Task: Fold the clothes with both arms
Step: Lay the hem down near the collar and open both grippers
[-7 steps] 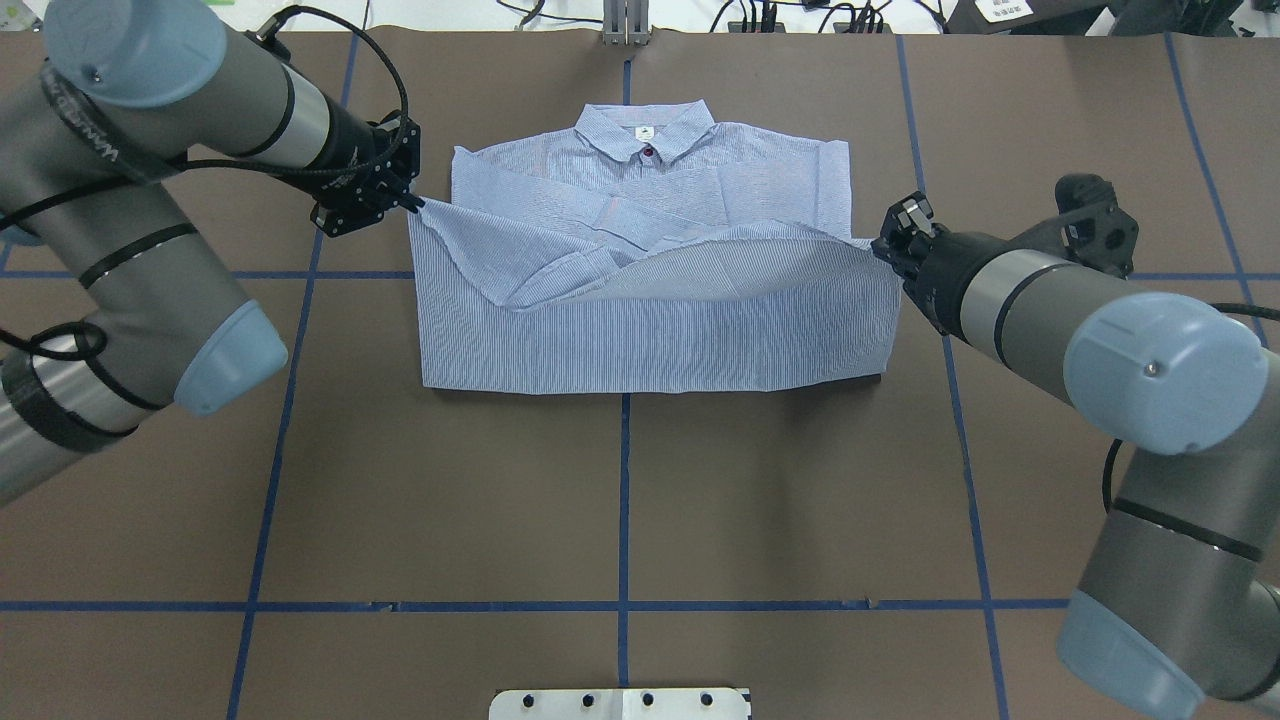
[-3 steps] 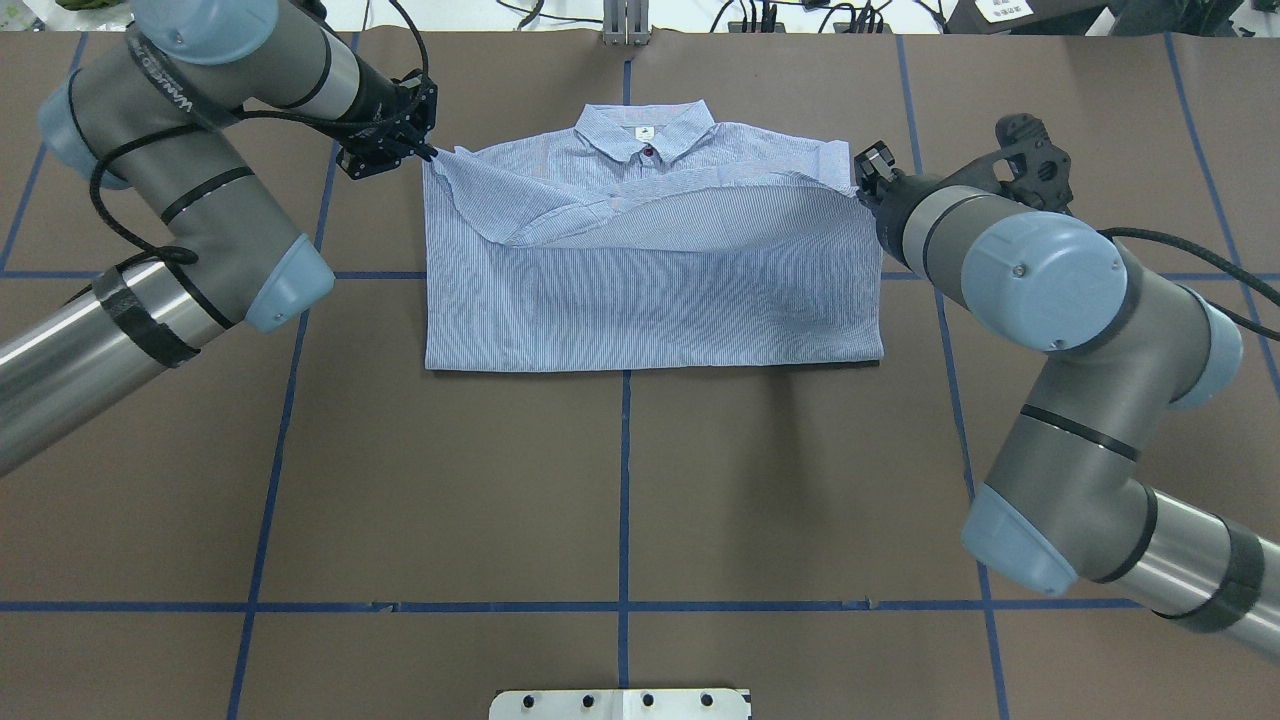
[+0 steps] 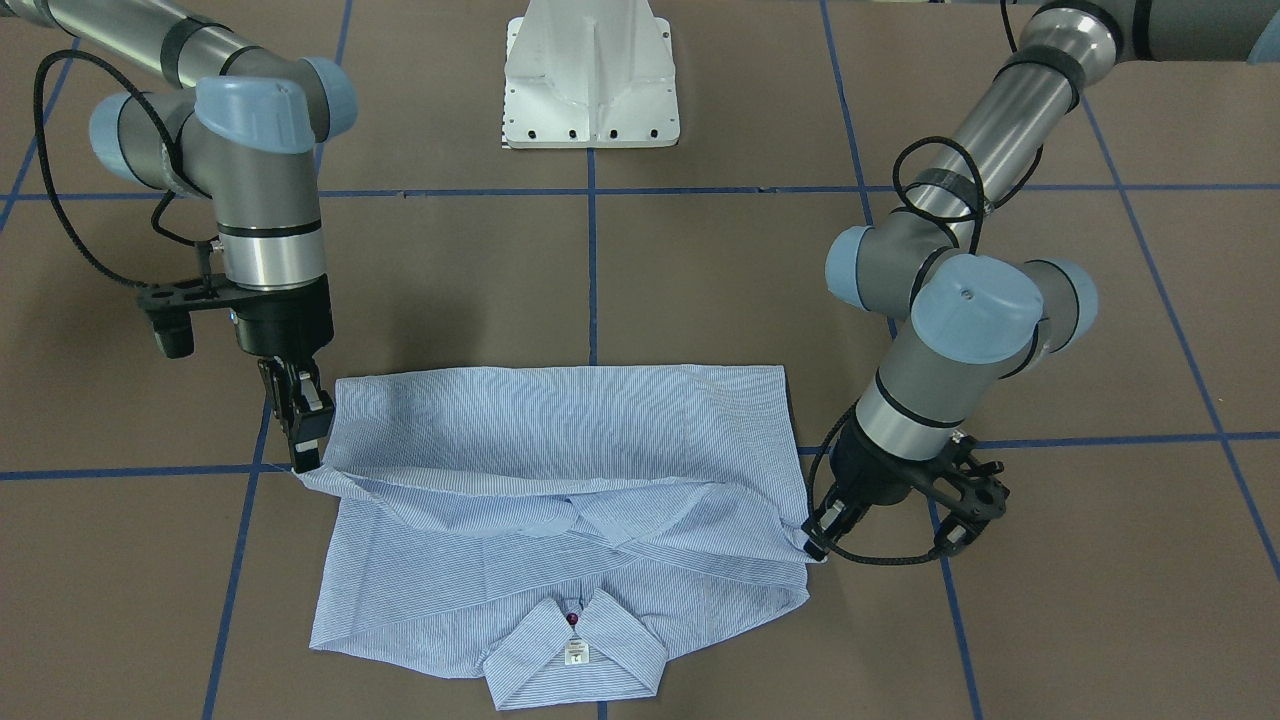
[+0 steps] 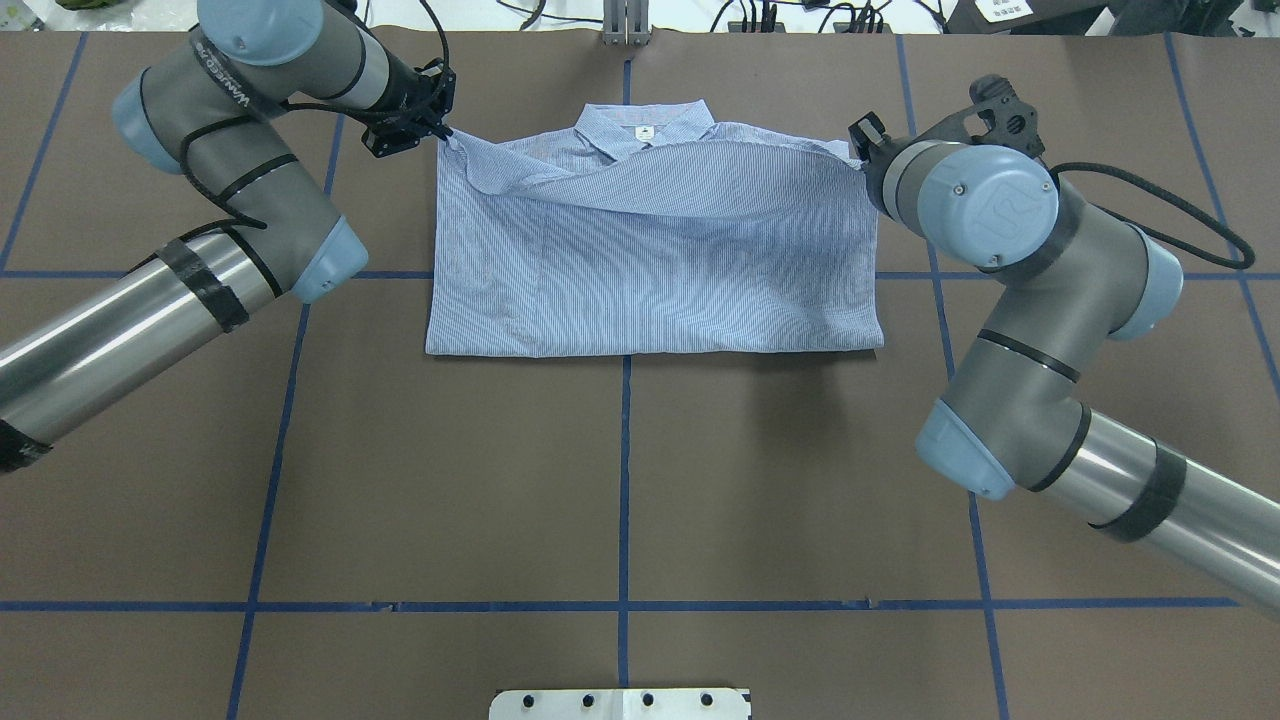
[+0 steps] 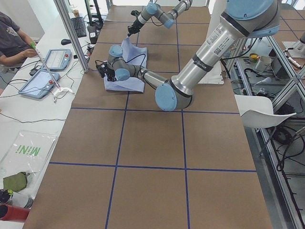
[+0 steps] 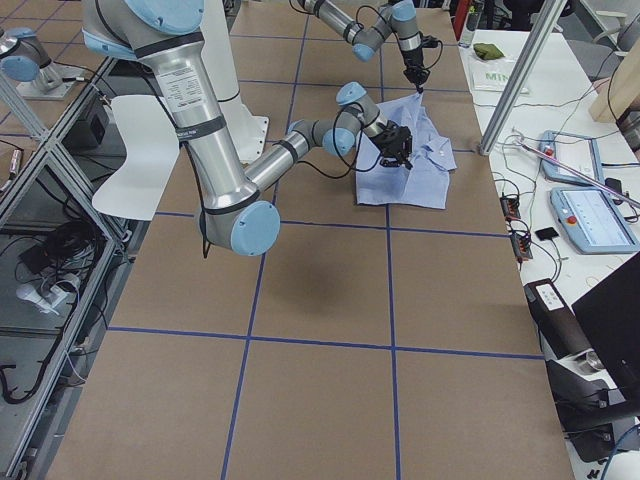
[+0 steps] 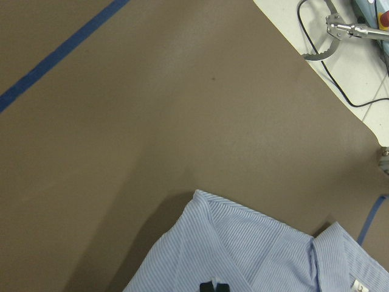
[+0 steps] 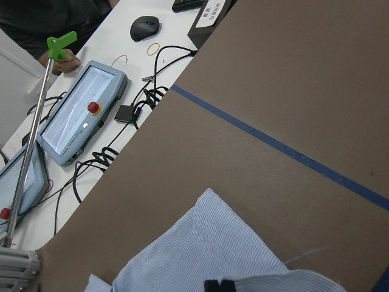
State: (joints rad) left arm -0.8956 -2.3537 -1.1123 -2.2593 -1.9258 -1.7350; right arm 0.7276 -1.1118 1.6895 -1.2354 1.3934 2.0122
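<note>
The shirt (image 4: 650, 270) lies at the far middle of the table (image 4: 400, 480), with its collar (image 4: 645, 125) toward the far edge and its near half doubled over the body. The left gripper (image 4: 440, 135) is pinched narrow on the left corner of the folded layer. The right gripper (image 4: 860, 160) is pinched on the right corner. Between them the raised edge sags across the chest, just short of the collar. The left arm (image 4: 120, 320) and the right arm (image 4: 1050, 300) flank the shirt, elbows bent, each just off one side of it.

The white pedestal (image 3: 590, 80) stands at the near edge in the middle, well apart from the shirt. Beyond the far edge runs a white bench (image 8: 152, 67). It holds two tablets (image 8: 82, 115), a mouse (image 8: 144, 27) and loose cables (image 8: 146, 100), and a person (image 5: 9, 36) sits at it. An aluminium post (image 5: 71, 33) rises at the far edge of the table.

The table is covered in brown sheet, marked into large squares by blue tape (image 4: 625, 480). Metal framing (image 5: 281, 95) and more cabling stand behind the robot's side of the table.
</note>
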